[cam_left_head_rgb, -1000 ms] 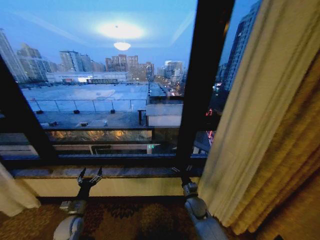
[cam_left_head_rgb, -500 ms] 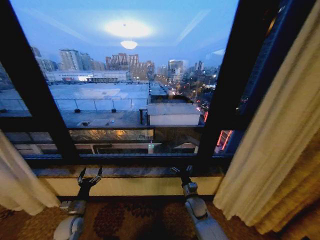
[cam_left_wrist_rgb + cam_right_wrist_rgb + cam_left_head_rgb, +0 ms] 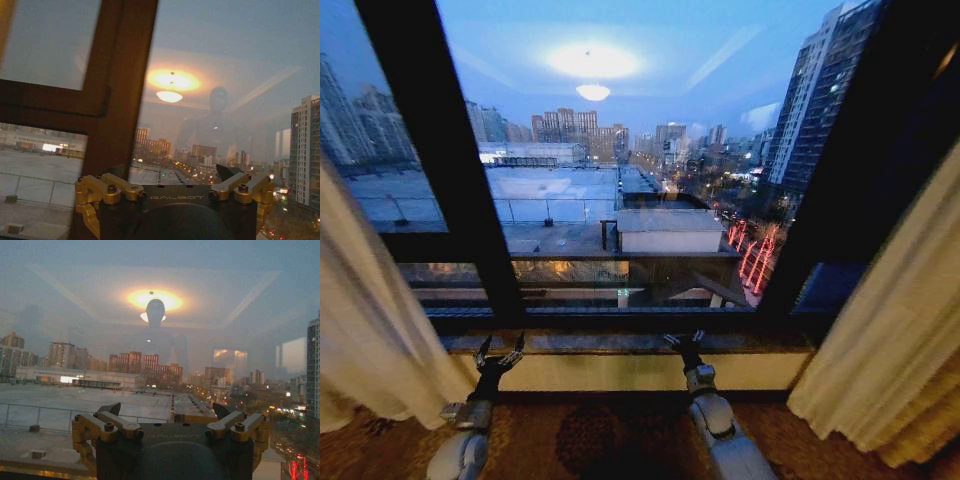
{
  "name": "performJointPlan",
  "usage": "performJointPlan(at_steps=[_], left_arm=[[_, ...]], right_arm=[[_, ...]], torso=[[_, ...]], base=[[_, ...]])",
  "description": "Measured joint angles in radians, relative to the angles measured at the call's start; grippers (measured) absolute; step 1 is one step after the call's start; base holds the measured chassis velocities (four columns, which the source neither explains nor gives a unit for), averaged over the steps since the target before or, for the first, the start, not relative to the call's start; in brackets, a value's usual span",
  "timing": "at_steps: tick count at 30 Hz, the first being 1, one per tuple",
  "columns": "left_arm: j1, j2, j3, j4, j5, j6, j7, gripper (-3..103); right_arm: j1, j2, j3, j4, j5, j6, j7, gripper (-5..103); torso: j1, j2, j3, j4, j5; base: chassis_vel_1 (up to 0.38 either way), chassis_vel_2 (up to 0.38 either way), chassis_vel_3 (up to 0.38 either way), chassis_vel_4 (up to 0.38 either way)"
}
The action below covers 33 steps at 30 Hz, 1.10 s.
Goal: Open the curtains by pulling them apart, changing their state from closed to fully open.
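Curtains hang outside both open hands, seemingly untouched.

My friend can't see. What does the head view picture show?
Two pale curtains hang pulled to each side of a big window showing a dusk city. Below, the open left gripper and right gripper point at the sill.

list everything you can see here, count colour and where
curtains: two, sheer cream-white, one at each edge of the window, pulled apart
window frame: dark bars, across the middle
windowsill: one, dark, below the glass
carpet: brown patterned, on the floor
ceiling lamp reflection: one, warm white, in the glass
left gripper: black, open, low near the sill, holding nothing
right gripper: black, open, low near the sill, holding nothing
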Motion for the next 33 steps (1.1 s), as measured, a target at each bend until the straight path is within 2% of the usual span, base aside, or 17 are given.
performJointPlan(at_steps=[33], left_arm=[[0.000,0.000,0.000,0.000,0.000,0.000,0.000,100]], right_arm=[[0.000,0.000,0.000,0.000,0.000,0.000,0.000,100]], torso=[[0.000,0.000,0.000,0.0002,-0.0002]], base=[[0.346,0.348,-0.341,-0.346]])
